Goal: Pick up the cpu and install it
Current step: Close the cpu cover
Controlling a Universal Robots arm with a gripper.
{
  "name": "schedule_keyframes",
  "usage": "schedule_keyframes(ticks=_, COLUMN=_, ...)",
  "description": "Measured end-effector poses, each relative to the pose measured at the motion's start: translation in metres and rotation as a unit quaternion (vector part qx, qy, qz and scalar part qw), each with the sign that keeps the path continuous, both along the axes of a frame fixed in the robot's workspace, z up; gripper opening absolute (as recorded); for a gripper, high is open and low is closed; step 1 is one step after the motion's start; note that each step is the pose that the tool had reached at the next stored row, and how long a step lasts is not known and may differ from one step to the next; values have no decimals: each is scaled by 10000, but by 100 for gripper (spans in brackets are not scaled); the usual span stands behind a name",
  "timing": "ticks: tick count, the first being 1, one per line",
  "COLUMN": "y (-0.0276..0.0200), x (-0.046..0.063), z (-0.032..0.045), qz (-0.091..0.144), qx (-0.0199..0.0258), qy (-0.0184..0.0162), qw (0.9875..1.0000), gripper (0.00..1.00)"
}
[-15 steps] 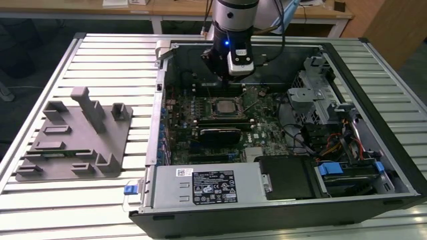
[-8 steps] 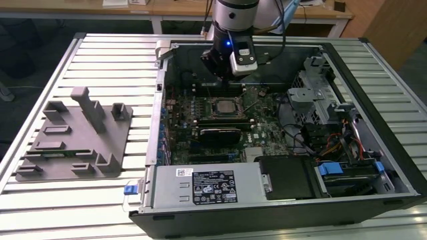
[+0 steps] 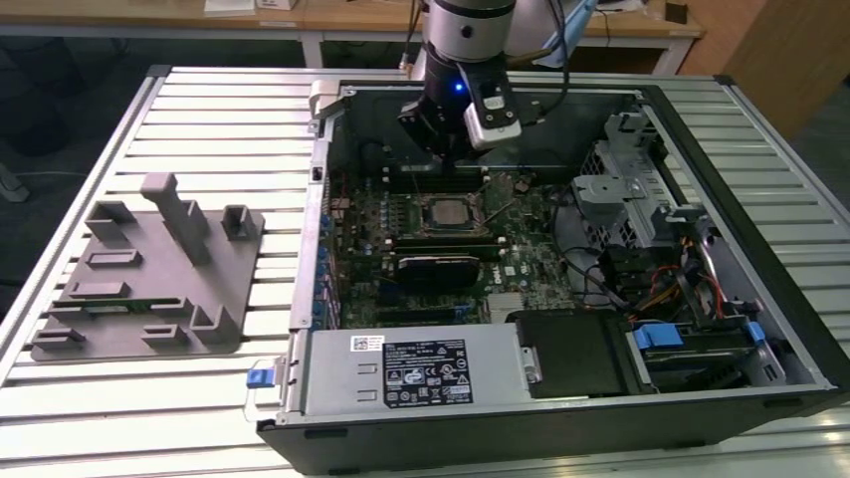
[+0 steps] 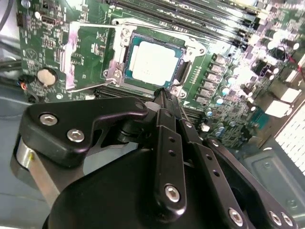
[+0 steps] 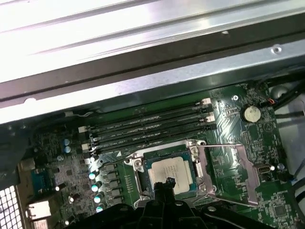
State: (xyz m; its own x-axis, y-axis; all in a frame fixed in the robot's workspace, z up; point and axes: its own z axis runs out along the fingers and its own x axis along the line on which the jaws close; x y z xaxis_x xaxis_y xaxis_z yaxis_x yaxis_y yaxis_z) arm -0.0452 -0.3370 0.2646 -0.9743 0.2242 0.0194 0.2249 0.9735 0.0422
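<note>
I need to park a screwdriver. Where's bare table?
The slatted table is bare behind the grey fixture and in the strip between it and the computer case. Inside the case is crowded, with the end effector near the cpu.

Slatted metal tabletop (image 3: 199, 119) under my eye, with an open case (image 3: 558, 433) lying flat on it. On the exterior view's left a grey fixture (image 3: 146, 289) sits on the slats, apart from the case. Inside I see the green motherboard (image 3: 525, 264). In the first wrist view, memory slots (image 5: 147, 129) run side by side, with a round coin battery (image 5: 251, 113) near them. There's a black block (image 3: 439, 267) mid-board. A silver box (image 3: 412, 368) with a label fills the case's near end, a blue tab (image 3: 261, 376) just beside its corner. Coloured cables (image 3: 678, 289) bunch on the exterior view's right. A wooden desk (image 3: 345, 15) stands behind.
</note>
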Motion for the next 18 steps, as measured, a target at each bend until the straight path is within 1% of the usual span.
schedule_keyframes(ticks=2, y=0, x=1, z=0, qz=101, qx=0, qy=0, qw=9999, gripper=11)
schedule_keyframes(ticks=6, y=0, x=13, z=0, qz=219, qx=0, qy=0, qw=9998, gripper=11)
schedule_keyframes(ticks=11, y=0, x=31, z=0, qz=238, qx=0, qy=1, qw=9997, gripper=11)
schedule_keyframes(ticks=14, y=0, x=89, z=0, qz=238, qx=0, qy=0, qw=9997, gripper=11)
schedule_keyframes(ticks=18, y=0, x=192, z=0, qz=238, qx=0, qy=1, qw=9997, gripper=11)
